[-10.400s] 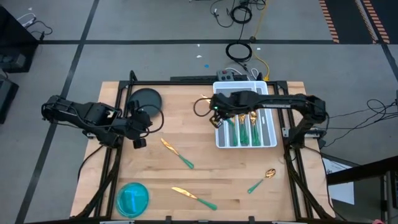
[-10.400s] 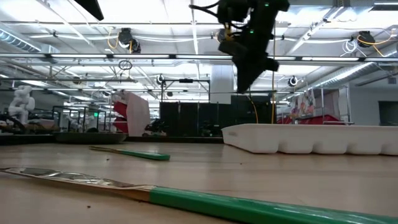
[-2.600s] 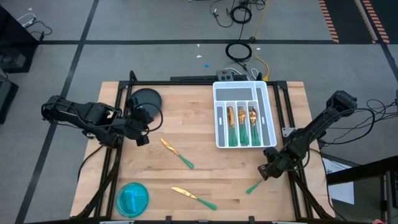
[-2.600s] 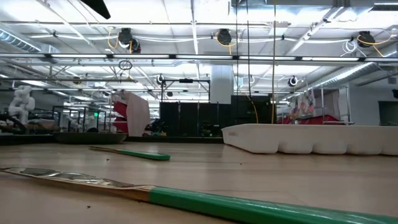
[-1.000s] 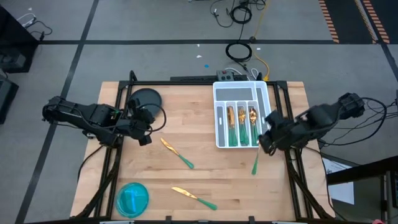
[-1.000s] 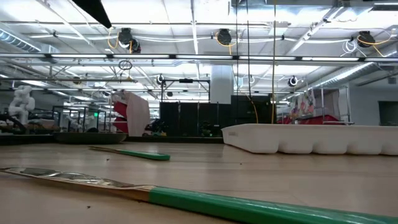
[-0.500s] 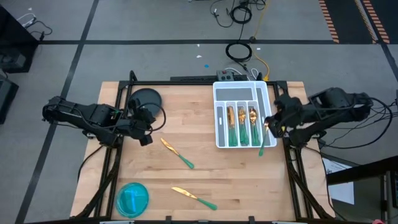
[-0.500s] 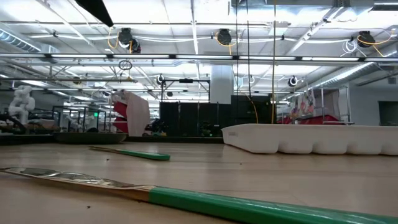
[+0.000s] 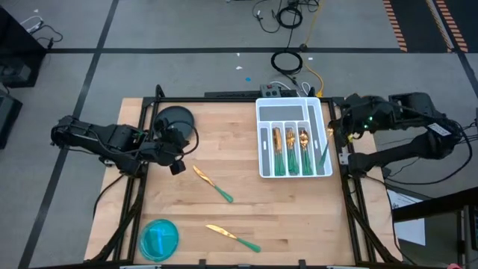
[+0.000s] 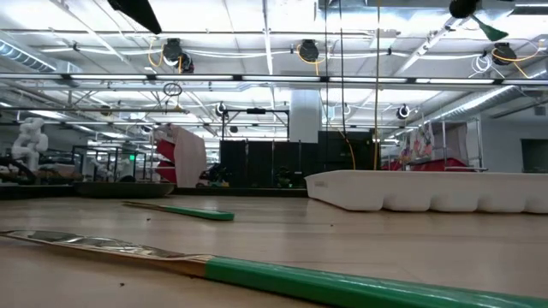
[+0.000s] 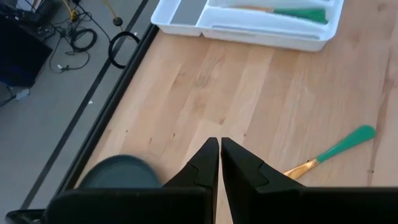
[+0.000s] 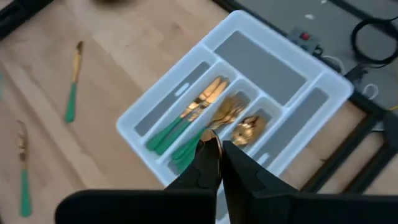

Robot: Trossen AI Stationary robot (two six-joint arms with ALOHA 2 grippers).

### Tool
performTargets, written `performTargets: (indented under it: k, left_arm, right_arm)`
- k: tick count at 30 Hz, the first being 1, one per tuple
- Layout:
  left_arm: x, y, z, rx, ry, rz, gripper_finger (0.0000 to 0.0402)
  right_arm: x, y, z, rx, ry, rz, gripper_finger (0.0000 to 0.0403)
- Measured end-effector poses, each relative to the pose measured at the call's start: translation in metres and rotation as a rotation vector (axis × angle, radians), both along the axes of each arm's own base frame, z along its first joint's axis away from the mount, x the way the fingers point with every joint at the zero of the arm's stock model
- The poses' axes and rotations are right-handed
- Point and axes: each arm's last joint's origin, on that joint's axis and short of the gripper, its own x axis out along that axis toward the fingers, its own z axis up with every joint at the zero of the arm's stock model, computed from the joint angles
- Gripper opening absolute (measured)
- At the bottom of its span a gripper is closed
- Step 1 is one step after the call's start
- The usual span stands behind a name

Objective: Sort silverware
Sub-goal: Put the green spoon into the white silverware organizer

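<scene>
The right gripper, fingers pinched on a green-handled spoon, hangs at the white tray edge, 3 o'clock of its slots. This looks like the delivery step: next, line up over the spoon slot and release. 2 pieces lie on the table at 7 o'clock. The left gripper waits pressed together.
</scene>
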Motion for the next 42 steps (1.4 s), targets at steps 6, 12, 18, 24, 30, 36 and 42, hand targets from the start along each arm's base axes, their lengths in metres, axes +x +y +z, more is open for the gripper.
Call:
performTargets:
  k: [6,12,18,24,30,36,42]
  left_arm:
    - [0.003,0.0,0.002,-0.01,-0.034,0.007,0.0028]
    - [0.006,0.006,0.004,-0.019,-0.07,0.041,0.0028]
    - [0.008,0.01,0.004,-0.035,-0.089,0.079,0.0028]
    - [0.008,0.011,0.004,-0.035,-0.089,0.084,0.0028]
    - [0.008,0.011,0.004,-0.045,-0.096,0.096,0.0028]
    - [0.008,0.011,0.004,-0.05,-0.1,0.102,0.0028]
    - [0.008,0.011,0.004,-0.06,-0.105,0.114,0.0028]
  right_arm:
    - [-0.005,-0.015,0.0,-0.078,0.064,0.009,0.0]
    - [-0.003,-0.031,0.002,-0.149,0.088,0.091,0.0]
    - [0.001,-0.048,-0.002,-0.182,0.065,0.196,0.0]
    - [0.0,-0.064,-0.014,-0.146,0.035,0.311,0.0]
    - [0.001,-0.087,-0.039,-0.085,-0.045,0.338,0.0]
    - [-0.001,-0.11,-0.071,-0.041,-0.094,0.325,0.0]
    - [-0.003,-0.131,-0.106,0.014,-0.174,0.312,0.0]
